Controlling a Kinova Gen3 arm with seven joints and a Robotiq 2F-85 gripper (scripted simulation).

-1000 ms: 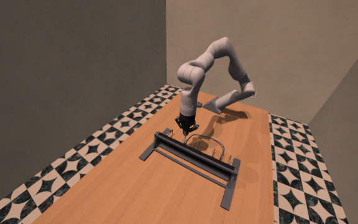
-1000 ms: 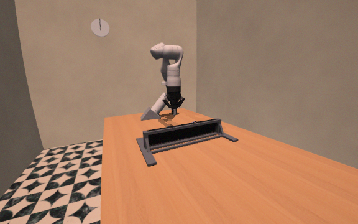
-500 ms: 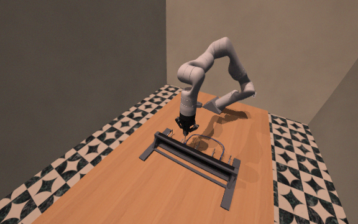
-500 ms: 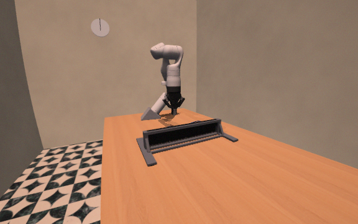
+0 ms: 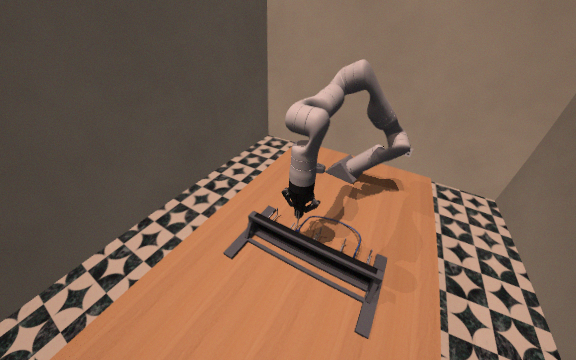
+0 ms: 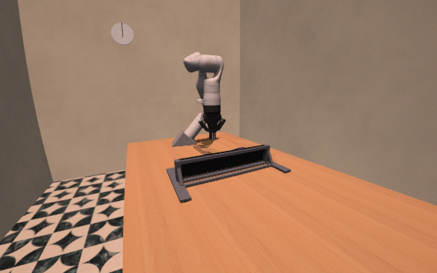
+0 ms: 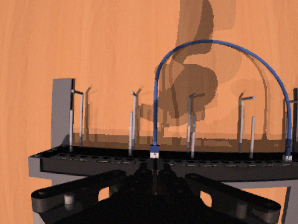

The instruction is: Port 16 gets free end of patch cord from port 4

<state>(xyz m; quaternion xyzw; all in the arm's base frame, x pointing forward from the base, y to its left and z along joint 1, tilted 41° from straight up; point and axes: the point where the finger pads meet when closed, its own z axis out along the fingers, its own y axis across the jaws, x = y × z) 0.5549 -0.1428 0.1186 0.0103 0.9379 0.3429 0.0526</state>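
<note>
Right now the gripper (image 7: 154, 168) hangs over the rack (image 5: 313, 246) on the arm's side, its fingers drawn fully together. The cord (image 7: 213, 43) arcs blue above the table (image 5: 168, 300). One end drops to the rack at the right of the wrist view. The other ends in the plug (image 7: 154, 153), which sits right at the fingertips, not quite fully in a port on the rack's arm-facing side. With the fingers this tight I judge that nothing of any width is between them. The wrist view is too dark at the tips to rule out a pinch on the very end of the plug.

The step in hand is pushing the plug home with closed fingers, and it seems not done. To do it well:

- Keep the fingers shut and push on the plug's back end rather than on the thin cord, so the plug cannot swivel.
- Keep the latch side up.
- Do not lift; a hard pull on the cord would drag the loose rack.
- The plates cannot be read in these views, so count to port 16 from the front before committing.
- Push straight in to full depth, then back away gently so the cord settles.
</note>
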